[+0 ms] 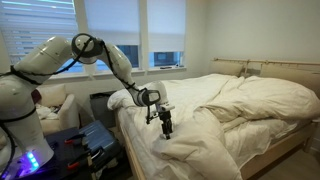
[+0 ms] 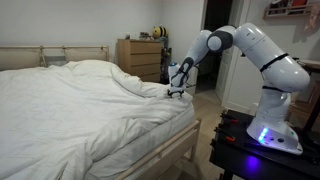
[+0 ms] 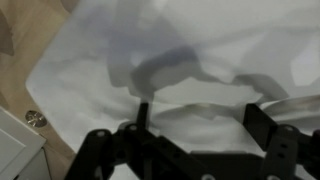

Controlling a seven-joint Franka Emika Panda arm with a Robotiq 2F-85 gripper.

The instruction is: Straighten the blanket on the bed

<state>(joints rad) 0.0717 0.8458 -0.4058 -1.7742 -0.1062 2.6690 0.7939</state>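
The blanket (image 1: 250, 100) is a puffy off-white duvet, bunched and wrinkled across the bed (image 1: 285, 150). It shows in both exterior views (image 2: 80, 100), and the bed's light wood frame (image 2: 172, 152) shows too. My gripper (image 1: 165, 125) hangs just above a rumpled edge of the blanket near a corner of the bed (image 2: 177, 90). In the wrist view the two fingers (image 3: 200, 118) stand wide apart, open, with a fold of the blanket (image 3: 180, 50) between and below them. I cannot tell whether the fingertips touch the fabric.
A white armchair (image 1: 58, 100) stands by the windows behind the arm. A wooden dresser (image 2: 140, 55) stands against the far wall. The robot base (image 2: 270, 130) stands beside the bed's corner. Wood floor (image 3: 12, 40) shows beside the bed.
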